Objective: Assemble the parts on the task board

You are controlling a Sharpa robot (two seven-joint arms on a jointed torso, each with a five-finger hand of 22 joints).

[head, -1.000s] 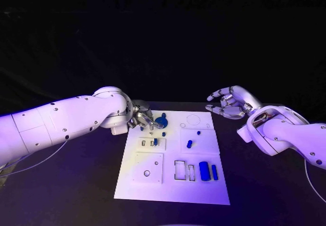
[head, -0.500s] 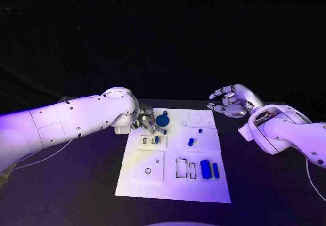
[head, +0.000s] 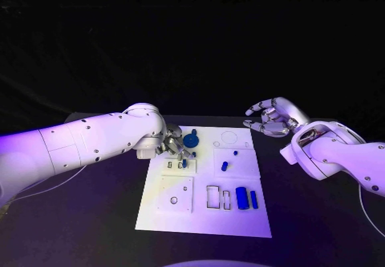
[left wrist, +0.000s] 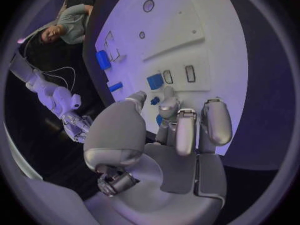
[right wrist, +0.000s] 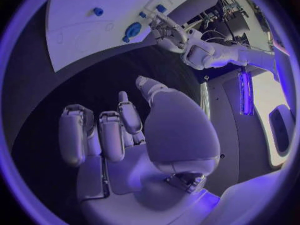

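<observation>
The flat white rectangular task board (head: 205, 222) lies in the middle of the black worktop (head: 96, 222), its long side running away from the robot. Small blue parts sit on it: a round blue gear-like disc (head: 191, 141) near the far left corner, a short blue peg (head: 225, 166) and a tiny blue stub (head: 235, 152) in the middle right panel, and two upright blue blocks, a wider one (head: 241, 198) and a slimmer one (head: 253, 199), side by side by the rectangular slots at the near right. Another small blue piece (head: 184, 163) stands at the little slots left of centre.

The silver left hand (head: 171, 142) hangs over the board's far left edge, just beside the disc, fingers pointing down toward the small slots. In the left wrist view its fingers (left wrist: 178, 130) are curled fairly close together above the board; a blue bit may sit at the fingertips, but whether it is held cannot be told.

The silver right hand (head: 271, 120) is raised off the board's far right corner, well apart from the parts, its fingers (right wrist: 100, 132) loosely bent and spread, holding nothing
</observation>
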